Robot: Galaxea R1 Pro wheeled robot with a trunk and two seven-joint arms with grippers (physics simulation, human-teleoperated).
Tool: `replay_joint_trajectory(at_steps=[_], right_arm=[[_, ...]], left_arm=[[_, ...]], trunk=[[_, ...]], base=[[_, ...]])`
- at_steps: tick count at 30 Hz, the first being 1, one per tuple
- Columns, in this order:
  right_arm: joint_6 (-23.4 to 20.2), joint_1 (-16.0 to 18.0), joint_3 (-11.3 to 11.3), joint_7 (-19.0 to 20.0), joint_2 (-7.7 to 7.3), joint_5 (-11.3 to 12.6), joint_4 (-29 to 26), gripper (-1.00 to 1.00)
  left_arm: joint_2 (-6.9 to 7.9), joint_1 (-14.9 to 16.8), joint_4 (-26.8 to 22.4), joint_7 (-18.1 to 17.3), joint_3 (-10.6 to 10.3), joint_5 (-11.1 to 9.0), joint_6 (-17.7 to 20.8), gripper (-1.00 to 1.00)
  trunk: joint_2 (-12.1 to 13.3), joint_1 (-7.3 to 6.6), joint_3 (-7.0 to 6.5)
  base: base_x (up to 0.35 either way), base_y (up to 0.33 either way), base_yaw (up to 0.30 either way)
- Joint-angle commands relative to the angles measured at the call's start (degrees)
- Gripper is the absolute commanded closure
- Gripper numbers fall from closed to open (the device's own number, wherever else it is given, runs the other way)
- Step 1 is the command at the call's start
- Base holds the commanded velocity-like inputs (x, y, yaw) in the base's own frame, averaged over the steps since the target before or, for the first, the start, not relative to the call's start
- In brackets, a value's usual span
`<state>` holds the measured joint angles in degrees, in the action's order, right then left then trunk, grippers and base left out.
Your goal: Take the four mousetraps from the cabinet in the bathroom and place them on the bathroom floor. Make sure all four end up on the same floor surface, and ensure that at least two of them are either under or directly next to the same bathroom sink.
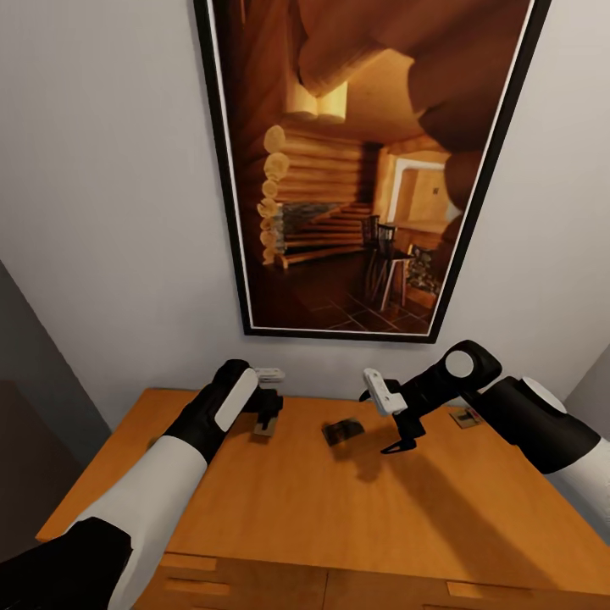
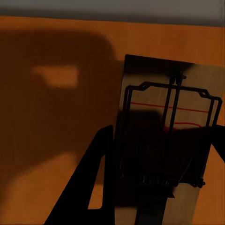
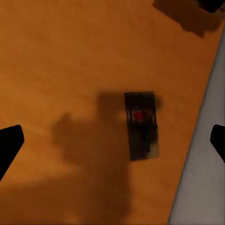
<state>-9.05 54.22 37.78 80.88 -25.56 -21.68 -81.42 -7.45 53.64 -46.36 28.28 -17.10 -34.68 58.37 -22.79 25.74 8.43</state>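
No writing or brand mark can be read anywhere. In the head view the orange-brown cabinet (image 1: 280, 500) stands against a wall under a framed picture (image 1: 364, 161) of a log interior; the left end effector (image 1: 268, 415) reaches down onto a mousetrap (image 1: 264, 429) on the cabinet top, a second mousetrap (image 1: 343, 433) lies just beside the right end effector (image 1: 398, 440), which hangs above the top, and a third mousetrap (image 1: 465, 417) lies farther right, near the wall. In the left wrist view the dark fingers (image 2: 89, 187) straddle the first trap (image 2: 187, 122), whose wood carries thin red lines; whether they grip it I cannot tell. In the right wrist view the second trap (image 3: 141, 125), red-marked, lies between the spread, released fingertips (image 3: 9, 140), apart from both.
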Motion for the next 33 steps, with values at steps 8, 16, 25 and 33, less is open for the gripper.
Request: replay_joint_trajectory(at_steps=[8, 16, 25, 33], right_arm=[[0.0, 0.1, 0.1, 0.1, 0.04, -0.5, 0.3, -1.00], [0.0, 0.0, 0.4, 0.1, 0.15, -0.8, 0.2, -1.00], [0.0, -0.2, 0.5, 0.1, 1.39, -0.9, 0.2, -1.00], [0.0, -0.3, 0.6, 0.1, 1.48, -0.9, 0.1, -1.00]], left_arm=[[-0.02, 0.0, 0.0, 0.8, -0.2, -0.5, 0.2, 1.00], [-0.04, -1.2, 0.1, 0.8, -0.5, -2.0, 0.5, 1.00], [1.64, -3.2, -10.5, 0.6, -8.5, -19.5, 0.8, 1.00], [12.67, -2.8, -33.8, 0.8, -25.7, -55.7, 0.6, 1.00]], trunk=[[-0.1, 0.04, 0.13], [-0.1, 0.04, 0.13], [-0.1, 0.04, 0.13], [-0.1, 0.04, 0.13]], base=[[0.011, -0.002, 0.000], [0.110, -0.054, 0.000], [0.007, -0.003, 0.000], [0.000, 0.000, 0.000]])
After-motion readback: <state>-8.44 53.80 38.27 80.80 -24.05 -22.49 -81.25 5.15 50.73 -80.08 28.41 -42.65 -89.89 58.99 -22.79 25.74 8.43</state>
